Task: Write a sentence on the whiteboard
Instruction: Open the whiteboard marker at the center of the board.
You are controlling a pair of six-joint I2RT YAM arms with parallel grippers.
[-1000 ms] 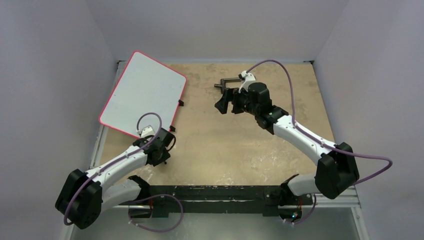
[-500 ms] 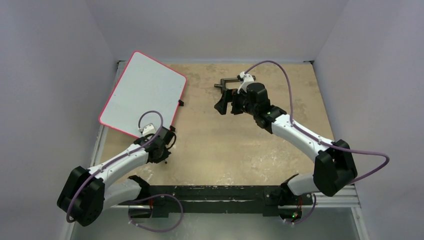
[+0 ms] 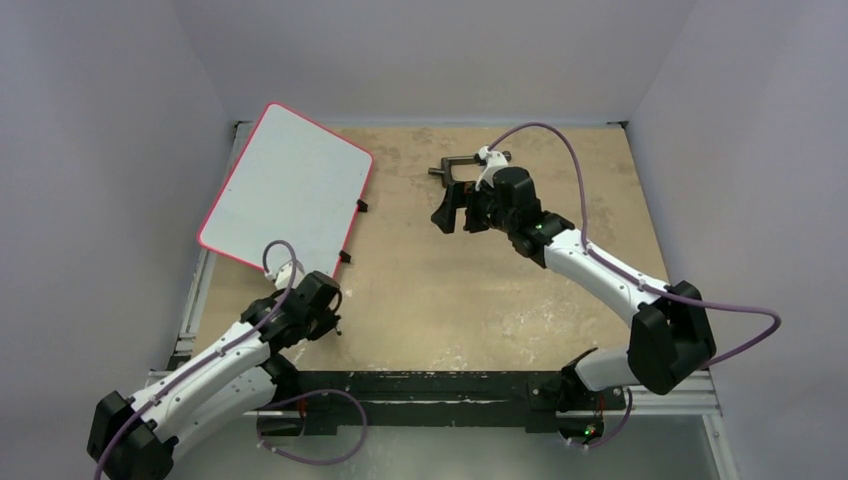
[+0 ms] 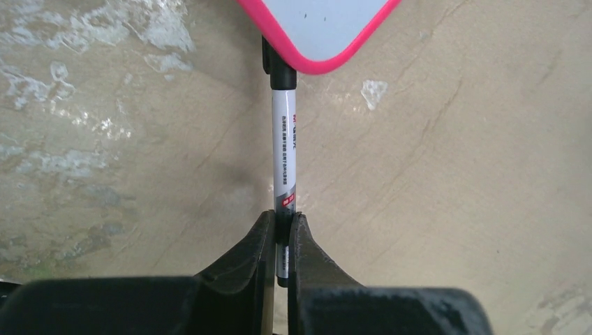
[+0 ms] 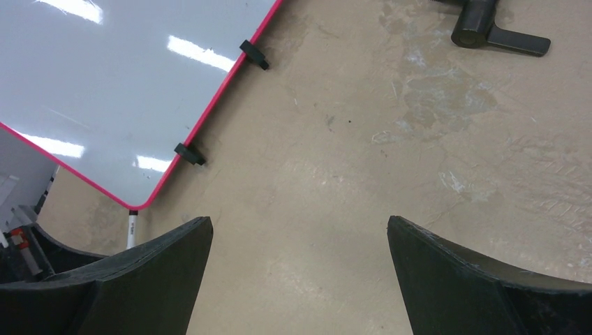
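On the tan, white-scuffed worktop, a dark metal clamp lies near the middle of the far edge, a white marker with a black tip shows towards the near left corner, and pale lilac walls close the far and side edges.
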